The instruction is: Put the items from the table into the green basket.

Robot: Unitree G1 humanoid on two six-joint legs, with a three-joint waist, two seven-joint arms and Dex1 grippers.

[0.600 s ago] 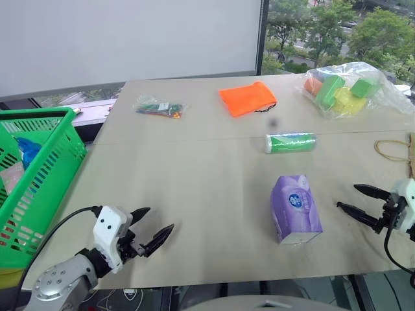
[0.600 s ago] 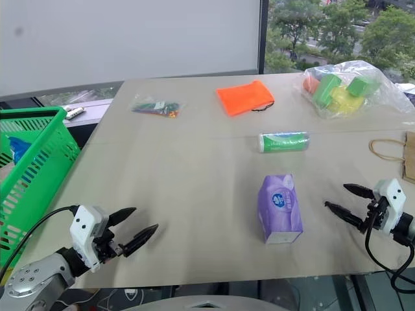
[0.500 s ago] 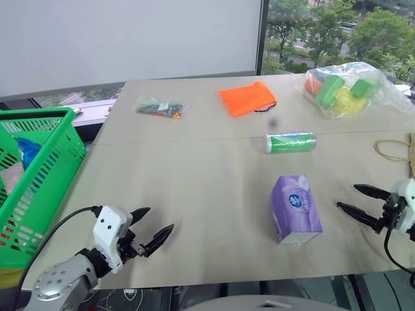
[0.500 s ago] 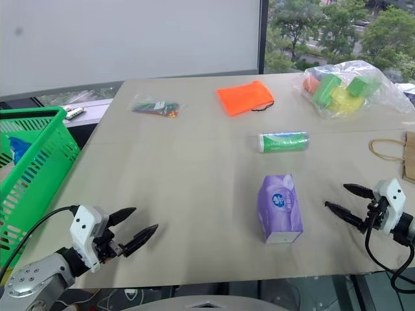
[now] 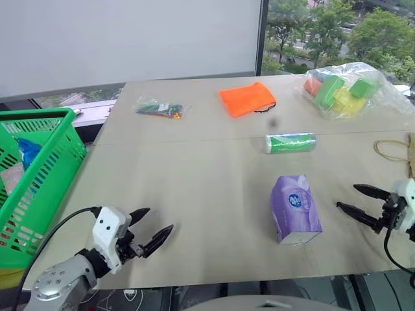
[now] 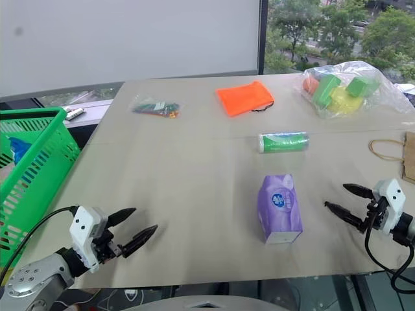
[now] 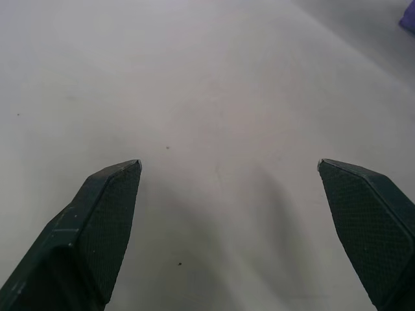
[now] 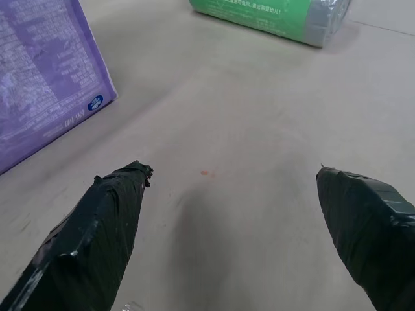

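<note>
On the beige table (image 5: 194, 175) lie a purple tissue pack (image 5: 295, 208), a green cylinder with a white label (image 5: 290, 142), a flat orange pouch (image 5: 248, 98), a small clear bag of coloured pieces (image 5: 159, 107) and a large clear bag of green and yellow blocks (image 5: 347, 89). The green basket (image 5: 35, 178) stands off the table's left edge. My left gripper (image 5: 154, 228) hovers open over the near left table, holding nothing. My right gripper (image 5: 355, 199) is open to the right of the tissue pack, which shows close by in its wrist view (image 8: 45, 78) with the cylinder (image 8: 275, 16) beyond.
A brown paper bag with a cord handle (image 5: 394, 150) lies at the table's right edge. Inside the basket sits something blue (image 5: 27, 152). A window and a white panel rise behind the table's far edge.
</note>
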